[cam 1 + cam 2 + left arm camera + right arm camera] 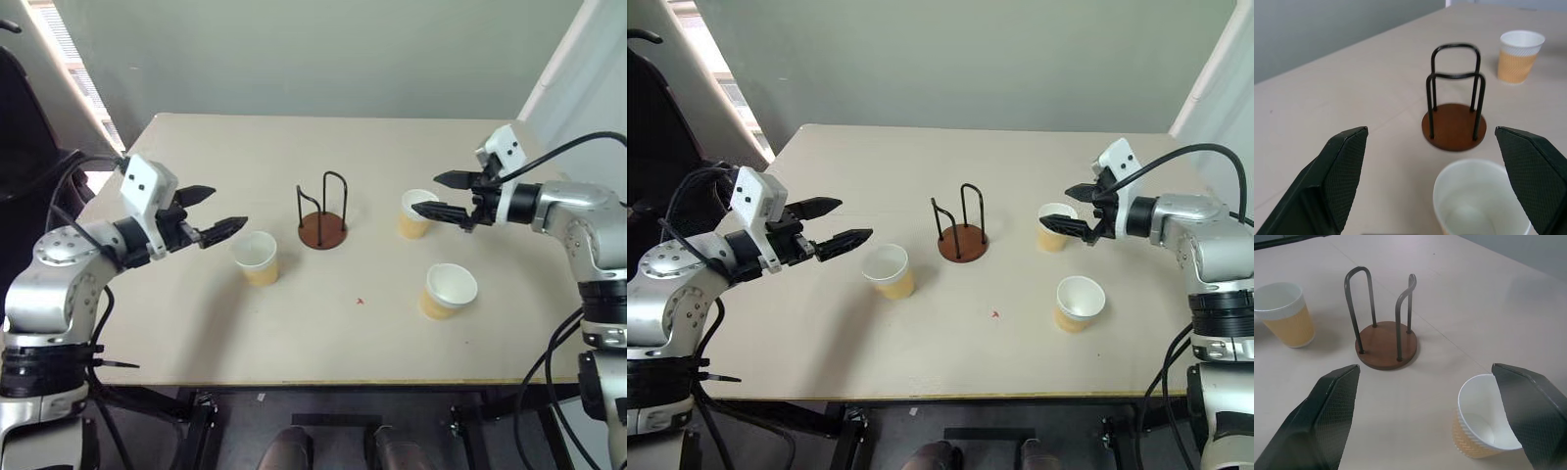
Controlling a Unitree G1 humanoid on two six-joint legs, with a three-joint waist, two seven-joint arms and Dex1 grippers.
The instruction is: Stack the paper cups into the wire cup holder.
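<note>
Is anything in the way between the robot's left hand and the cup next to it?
No, nothing visible. The left hand hovers open just beside the nearest paper cup, with only bare table between them. From that cup to the wire cup holder the path looks free too.

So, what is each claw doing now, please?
Left claw: open, holding nothing.
Right claw: open, holding nothing.

Three upright paper cups (257, 257) surround the empty wire cup holder (323, 217) on the table (216, 157)
</note>
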